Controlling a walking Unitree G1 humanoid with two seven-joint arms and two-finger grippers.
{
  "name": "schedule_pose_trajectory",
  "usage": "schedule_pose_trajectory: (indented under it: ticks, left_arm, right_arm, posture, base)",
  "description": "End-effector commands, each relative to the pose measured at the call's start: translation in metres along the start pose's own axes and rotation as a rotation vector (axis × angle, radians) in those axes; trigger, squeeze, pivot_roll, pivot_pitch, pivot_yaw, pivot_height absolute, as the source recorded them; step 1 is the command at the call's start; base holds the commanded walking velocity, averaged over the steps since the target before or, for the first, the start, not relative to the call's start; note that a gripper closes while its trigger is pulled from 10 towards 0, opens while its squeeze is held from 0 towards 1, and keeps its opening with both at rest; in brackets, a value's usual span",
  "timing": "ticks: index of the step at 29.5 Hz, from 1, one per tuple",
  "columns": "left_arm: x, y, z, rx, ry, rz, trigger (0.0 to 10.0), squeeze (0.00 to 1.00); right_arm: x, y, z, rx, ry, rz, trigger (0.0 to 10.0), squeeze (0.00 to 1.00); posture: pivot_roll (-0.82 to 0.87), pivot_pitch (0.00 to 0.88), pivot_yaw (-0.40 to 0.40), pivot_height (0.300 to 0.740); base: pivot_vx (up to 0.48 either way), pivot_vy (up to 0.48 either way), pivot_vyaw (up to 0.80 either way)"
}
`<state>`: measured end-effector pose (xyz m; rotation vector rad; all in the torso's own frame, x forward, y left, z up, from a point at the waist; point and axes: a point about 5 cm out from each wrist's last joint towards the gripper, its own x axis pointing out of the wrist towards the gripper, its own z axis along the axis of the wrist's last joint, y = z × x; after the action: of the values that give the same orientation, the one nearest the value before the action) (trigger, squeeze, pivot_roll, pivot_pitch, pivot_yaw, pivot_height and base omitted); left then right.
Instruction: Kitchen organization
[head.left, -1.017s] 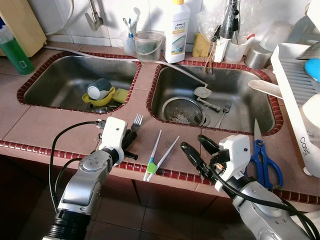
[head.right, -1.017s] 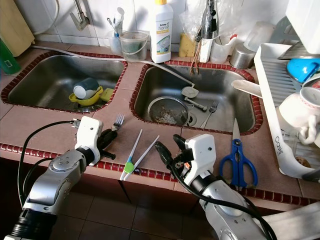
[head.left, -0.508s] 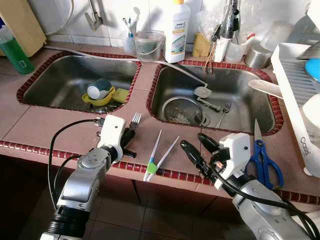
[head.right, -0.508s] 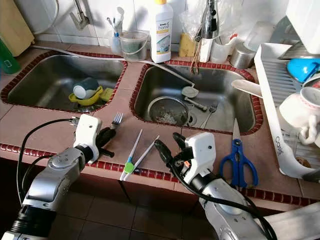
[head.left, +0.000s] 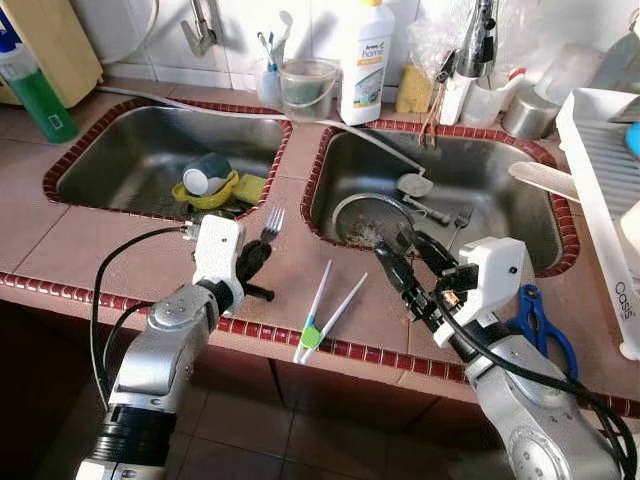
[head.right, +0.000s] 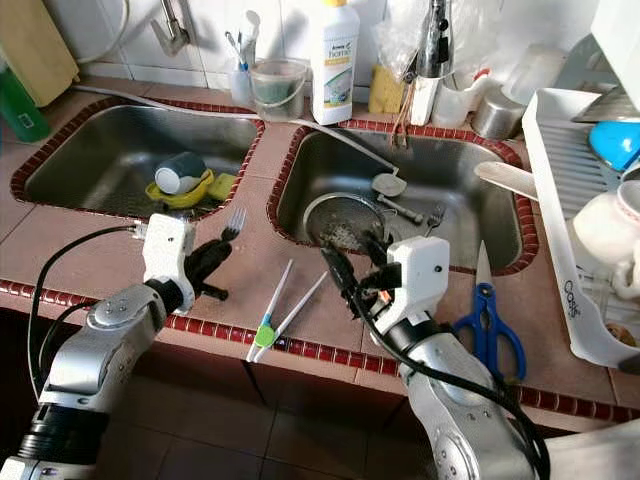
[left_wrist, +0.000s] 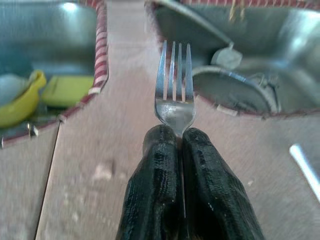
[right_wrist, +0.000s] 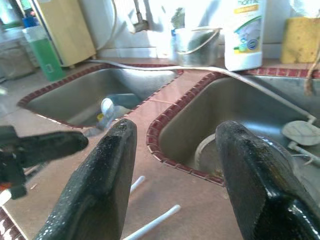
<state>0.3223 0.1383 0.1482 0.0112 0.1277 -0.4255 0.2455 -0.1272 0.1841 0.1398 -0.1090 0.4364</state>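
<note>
Left wrist view: left gripper (left_wrist: 180, 145) clenched on fork (left_wrist: 174, 87), tines projecting beyond fingertips, over counter (head.left: 60, 250) strip between the sinks. Right gripper (head.left: 405, 262) released, fingers spread, at right sink (head.left: 500, 215) near rim; white tongs (head.left: 322, 312) lie between the grippers.

Shiny metal fork (left_wrist: 174, 95), steel sinks (head.left: 140, 160)
</note>
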Motion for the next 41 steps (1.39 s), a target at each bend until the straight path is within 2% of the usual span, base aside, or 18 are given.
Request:
schedule_pose_trajectory:
  ticks: [1, 9, 13, 17, 22, 32, 41]
  left_arm:
    - [-0.002, -0.001, 0.009, 0.017, -0.044, -0.019, 10.0, 0.0]
    - [-0.002, -0.001, 0.01, 0.018, -0.051, -0.024, 10.0, 0.0]
    - [-0.008, -0.003, 0.028, 0.076, -0.192, -0.101, 10.0, 0.0]
    - [-0.01, -0.004, 0.026, 0.064, -0.192, -0.122, 10.0, 0.0]
    - [-0.012, -0.005, 0.028, 0.036, -0.208, -0.149, 10.0, 0.0]
    - [-0.012, -0.007, 0.029, 0.047, -0.222, -0.171, 10.0, 0.0]
    - [-0.011, -0.006, 0.026, 0.023, -0.201, -0.164, 10.0, 0.0]
  right_arm:
    - [0.0, -0.002, -0.001, 0.001, 0.0, -0.006, 10.0, 0.0]
    - [0.0, -0.002, -0.002, 0.001, 0.002, -0.006, 10.0, 0.0]
    - [0.003, -0.025, 0.009, -0.041, -0.06, -0.094, 10.0, 0.0]
    - [0.004, -0.033, 0.012, -0.046, -0.081, -0.15, 10.0, 0.0]
    - [0.005, -0.033, 0.01, -0.028, -0.089, -0.158, 10.0, 0.0]
    - [0.008, -0.037, 0.008, -0.045, -0.081, -0.18, 10.0, 0.0]
    - [0.008, -0.038, 0.007, -0.042, -0.073, -0.188, 10.0, 0.0]
  posture:
    - [-0.09, 0.087, 0.044, 0.74]
    - [-0.09, 0.086, 0.044, 0.74]
    - [-0.09, 0.06, 0.044, 0.74]
    - [-0.09, 0.06, 0.043, 0.74]
    - [-0.08, 0.061, 0.042, 0.74]
    - [-0.09, 0.068, 0.043, 0.74]
    - [-0.09, 0.076, 0.045, 0.74]
  base:
    - [0.0, 0.0, 0.0]
    - [0.0, 0.0, 0.0]
    - [0.0, 0.0, 0.0]
    - [0.0, 0.0, 0.0]
    - [0.0, 0.0, 0.0]
    - [0.0, 0.0, 0.0]
    - [0.0, 0.0, -0.67]
